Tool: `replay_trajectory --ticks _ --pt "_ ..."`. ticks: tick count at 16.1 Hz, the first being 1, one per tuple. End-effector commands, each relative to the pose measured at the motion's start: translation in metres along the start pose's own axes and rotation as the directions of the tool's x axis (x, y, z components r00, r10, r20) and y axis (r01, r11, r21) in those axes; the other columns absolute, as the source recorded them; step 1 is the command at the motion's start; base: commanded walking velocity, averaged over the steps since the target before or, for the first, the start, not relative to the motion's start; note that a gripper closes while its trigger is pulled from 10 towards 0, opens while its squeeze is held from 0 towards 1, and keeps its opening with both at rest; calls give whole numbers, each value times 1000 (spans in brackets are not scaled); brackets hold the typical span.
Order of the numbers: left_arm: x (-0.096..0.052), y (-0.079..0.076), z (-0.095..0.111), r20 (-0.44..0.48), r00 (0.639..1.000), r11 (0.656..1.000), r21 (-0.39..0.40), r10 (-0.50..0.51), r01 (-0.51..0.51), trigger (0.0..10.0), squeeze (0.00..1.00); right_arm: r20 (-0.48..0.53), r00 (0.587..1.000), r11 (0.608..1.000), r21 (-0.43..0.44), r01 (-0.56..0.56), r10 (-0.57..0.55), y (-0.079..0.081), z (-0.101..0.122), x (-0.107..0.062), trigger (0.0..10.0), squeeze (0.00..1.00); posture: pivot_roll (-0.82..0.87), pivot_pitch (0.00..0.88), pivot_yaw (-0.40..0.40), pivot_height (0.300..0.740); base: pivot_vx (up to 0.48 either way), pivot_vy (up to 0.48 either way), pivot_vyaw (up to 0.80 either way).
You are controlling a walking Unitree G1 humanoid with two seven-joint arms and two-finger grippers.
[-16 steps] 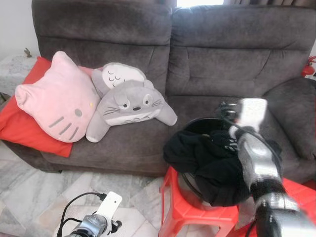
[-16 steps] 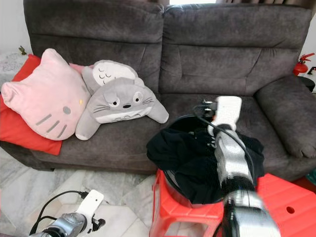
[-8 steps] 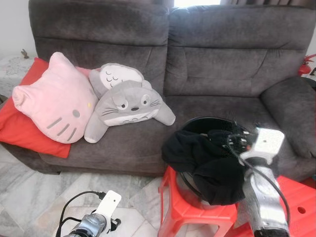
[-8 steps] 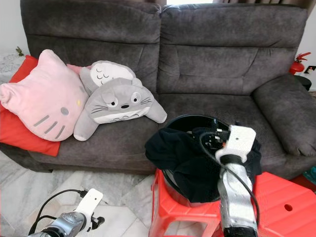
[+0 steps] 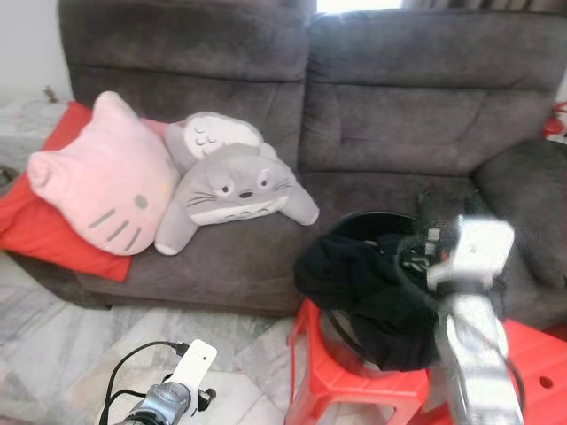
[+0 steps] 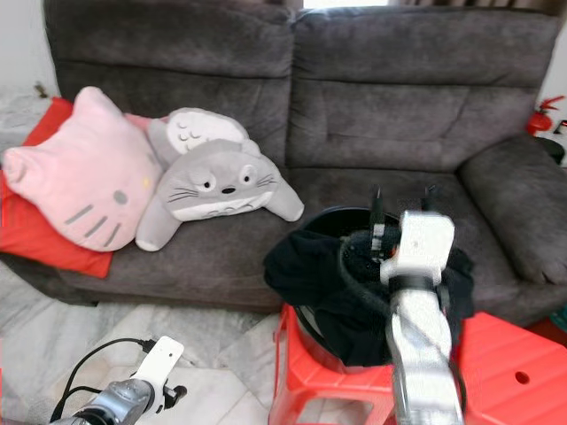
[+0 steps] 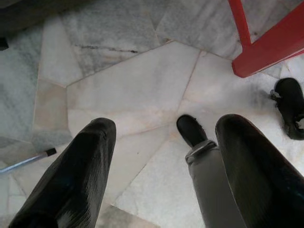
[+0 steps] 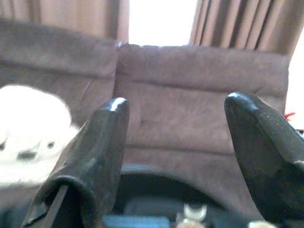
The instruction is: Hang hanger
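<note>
While the left tool [image 7: 161, 156] hangs open and idle, the right tool [image 6: 400, 197] has lifted open and empty above the black basket [image 6: 332, 221], so probably no hanger is gripped yet.

Head pair: I look forward and down; both share sofa [image 6: 354, 115] and stool [image 6: 496, 372].
Left wrist: close over the floor [image 7: 128, 90].
Right wrist: facing the sofa back.

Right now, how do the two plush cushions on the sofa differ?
The pink cat-face cushion is flatter and leans on a red cushion at the sofa's end; the grey Totoro plush is smaller, with arms, lying nearer the middle. Both sit on the grey sofa, touching.
</note>
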State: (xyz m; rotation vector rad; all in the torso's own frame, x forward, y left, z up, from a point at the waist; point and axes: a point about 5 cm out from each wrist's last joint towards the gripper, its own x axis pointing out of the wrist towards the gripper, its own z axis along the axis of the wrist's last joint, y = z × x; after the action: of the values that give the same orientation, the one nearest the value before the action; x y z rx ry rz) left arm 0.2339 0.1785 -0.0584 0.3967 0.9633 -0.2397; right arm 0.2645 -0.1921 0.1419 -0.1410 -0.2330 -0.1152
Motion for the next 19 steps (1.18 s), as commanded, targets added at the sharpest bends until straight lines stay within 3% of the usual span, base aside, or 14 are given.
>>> replay_trajectory --ticks 1,4,19 --pt "0 -1 -2 0 1000 1000 5 4 -4 10000 0 3 1000 1000 -23 -16 16 -2 5 -3 10000 0 -162 0 -23 740 0 0 0" --pt "0 -1 -2 2 1000 1000 25 6 -6 10000 0 -23 999 999 -39 -25 24 -4 8 -11 10000 0 -171 0 -27 740 0 -80 0" --pt "0 -2 0 2 1000 999 32 -2 2 10000 0 -34 997 996 -37 -77 76 4 17 -5 10000 0 -181 0 -30 740 0 -281 0"
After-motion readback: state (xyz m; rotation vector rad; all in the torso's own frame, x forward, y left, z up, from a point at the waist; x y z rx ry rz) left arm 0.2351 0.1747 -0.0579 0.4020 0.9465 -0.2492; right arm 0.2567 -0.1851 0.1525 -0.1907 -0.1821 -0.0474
